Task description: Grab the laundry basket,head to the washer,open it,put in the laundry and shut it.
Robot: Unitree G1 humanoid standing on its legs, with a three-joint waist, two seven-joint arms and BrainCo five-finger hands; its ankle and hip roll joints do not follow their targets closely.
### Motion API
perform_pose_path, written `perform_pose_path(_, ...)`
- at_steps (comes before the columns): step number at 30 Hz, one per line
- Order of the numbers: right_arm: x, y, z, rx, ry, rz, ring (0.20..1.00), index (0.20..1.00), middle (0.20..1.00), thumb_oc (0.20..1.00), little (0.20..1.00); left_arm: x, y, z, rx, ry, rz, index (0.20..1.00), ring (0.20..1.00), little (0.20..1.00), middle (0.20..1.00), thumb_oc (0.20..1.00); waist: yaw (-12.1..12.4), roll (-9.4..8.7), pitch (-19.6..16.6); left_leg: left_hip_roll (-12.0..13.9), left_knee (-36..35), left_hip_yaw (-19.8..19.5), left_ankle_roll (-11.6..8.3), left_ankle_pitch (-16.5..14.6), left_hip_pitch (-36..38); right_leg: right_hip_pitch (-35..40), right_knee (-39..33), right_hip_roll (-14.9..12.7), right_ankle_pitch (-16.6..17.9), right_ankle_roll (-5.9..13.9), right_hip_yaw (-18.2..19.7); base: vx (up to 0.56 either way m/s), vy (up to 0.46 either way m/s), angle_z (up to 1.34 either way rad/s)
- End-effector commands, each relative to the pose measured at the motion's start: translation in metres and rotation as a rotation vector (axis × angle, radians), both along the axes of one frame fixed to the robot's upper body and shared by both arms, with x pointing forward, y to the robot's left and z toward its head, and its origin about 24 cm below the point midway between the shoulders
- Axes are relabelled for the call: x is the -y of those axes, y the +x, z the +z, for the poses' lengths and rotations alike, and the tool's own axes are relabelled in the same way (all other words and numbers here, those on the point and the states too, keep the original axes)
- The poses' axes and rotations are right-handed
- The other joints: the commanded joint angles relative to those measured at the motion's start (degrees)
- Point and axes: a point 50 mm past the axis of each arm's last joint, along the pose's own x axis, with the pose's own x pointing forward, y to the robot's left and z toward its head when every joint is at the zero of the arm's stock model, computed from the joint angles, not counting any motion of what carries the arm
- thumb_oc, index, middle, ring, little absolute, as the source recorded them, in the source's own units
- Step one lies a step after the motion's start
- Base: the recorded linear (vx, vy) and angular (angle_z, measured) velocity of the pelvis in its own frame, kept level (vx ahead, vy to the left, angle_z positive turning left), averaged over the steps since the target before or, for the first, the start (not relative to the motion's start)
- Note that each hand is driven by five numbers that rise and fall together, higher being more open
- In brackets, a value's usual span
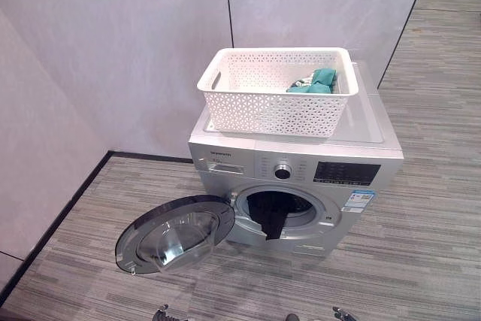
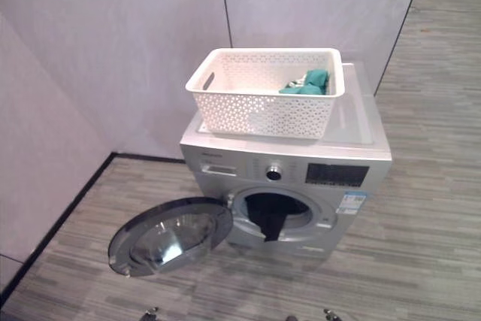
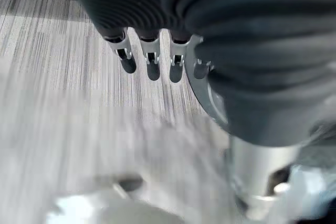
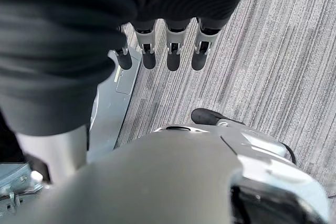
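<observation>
currently a white lattice laundry basket (image 1: 274,92) sits on top of a silver front-loading washer (image 1: 301,167), with teal clothes (image 1: 314,82) still bunched in its far right corner, while the round door (image 1: 174,232) hangs wide open to the left and a dark garment (image 1: 272,216) droops over the lip of the drum opening. both hands hang low over the striped floor, the left hand (image 3: 152,56) and the right hand (image 4: 168,51) each with fingers loosely straight and holding nothing. to load well, a hand should probably reach over the basket rim, pinch the teal clothes, drop them deep into the drum, and tuck the dark garment fully inside so the door can close cleanly.
</observation>
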Motion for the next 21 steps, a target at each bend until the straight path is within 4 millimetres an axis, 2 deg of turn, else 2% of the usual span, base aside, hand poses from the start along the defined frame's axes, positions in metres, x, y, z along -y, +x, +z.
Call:
perform_pose_path(1,0.03,0.023,0.012,0.009,-0.087,0.005,1.0,1.0,1.0,1.0,1.0,-0.026,0.036,0.015,0.106,0.024,0.018,1.0,1.0,1.0,1.0,1.0,0.26,-4.98,-0.27,-2.78,1.89,3.84,2.07,-0.54,-3.76,-1.06,1.53,-2.81,-5.0,3.78,5.96,0.0,-0.052,-0.02)
perform_pose_path(5,0.027,0.017,0.008,-0.003,-0.059,-0.047,1.0,1.0,1.0,1.0,1.0,-0.022,0.021,0.008,0.027,0.014,-0.002,1.0,1.0,1.0,1.0,1.0,-0.38,-4.95,-1.04,-2.39,0.74,3.6,1.9,-0.08,-2.23,0.11,2.08,-2.21,-5.72,3.21,5.65,0.0,-0.042,0.03)
perform_pose_path(10,0.022,0.009,0.005,-0.03,-0.045,-0.029,1.0,1.0,1.0,1.0,1.0,-0.02,0.008,0.004,-0.029,0.014,-0.038,1.0,1.0,1.0,1.0,1.0,-0.53,-5.26,-1.34,-2.52,1.71,3.78,1.78,-0.63,-1.99,1.06,0.99,-2.13,-5.16,3.17,5.73,0.0,-0.01,0.01)
perform_pose_path(14,0.016,0.003,0.003,-0.043,-0.028,-0.01,1.0,1.0,1.0,1.0,1.0,-0.024,-0.003,0.002,-0.055,0.011,0.015,1.0,1.0,1.0,1.0,1.0,-0.34,-5.57,-0.97,-2.37,2.57,4.03,1.69,-0.93,-1.83,1.35,1.15,-1.78,-5.48,2.85,5.96,-0.02,-0.056,0.0)
perform_pose_path(15,0.015,0.002,0.002,-0.037,-0.016,-0.023,1.0,1.0,1.0,1.0,1.0,-0.026,-0.005,0.002,-0.056,0.006,0.057,1.0,1.0,1.0,1.0,1.0,-0.57,-5.66,-0.24,-2.12,3.55,4.1,1.42,-1.12,-1.86,1.07,2.6,-1.24,-6.36,2.24,6.46,-0.02,-0.088,0.01)
perform_pose_path(18,0.018,0.0,0.003,-0.032,-0.017,-0.034,1.0,1.0,1.0,1.0,1.0,-0.029,0.0,0.004,-0.036,0.013,0.078,1.0,1.0,1.0,1.0,1.0,-1.14,-5.78,1.1,-1.94,5.75,4.19,0.83,-1.44,-2.58,0.52,3.84,-0.63,-6.87,1.62,6.68,-0.05,-0.111,0.0)
perform_pose_path(20,0.026,-0.005,0.005,-0.038,-0.035,-0.053,1.0,1.0,1.0,1.0,1.0,-0.031,0.016,0.008,0.019,0.024,0.072,1.0,1.0,1.0,1.0,1.0,-1.84,-5.84,3.52,-1.79,8.82,4.04,-0.43,-1.22,-4.7,-0.21,5.09,-0.39,-7.28,0.84,5.52,-0.08,-0.123,0.06)
perform_pose_path(21,0.026,-0.005,0.005,-0.038,-0.035,-0.053,1.0,1.0,1.0,1.0,1.0,-0.031,0.016,0.008,0.019,0.024,0.072,1.0,1.0,1.0,1.0,1.0,-1.88,-5.83,3.52,-1.8,8.86,4.0,-0.43,-1.23,-4.75,-0.22,5.11,-0.4,-7.29,0.84,5.48,-0.04,-0.118,0.31)
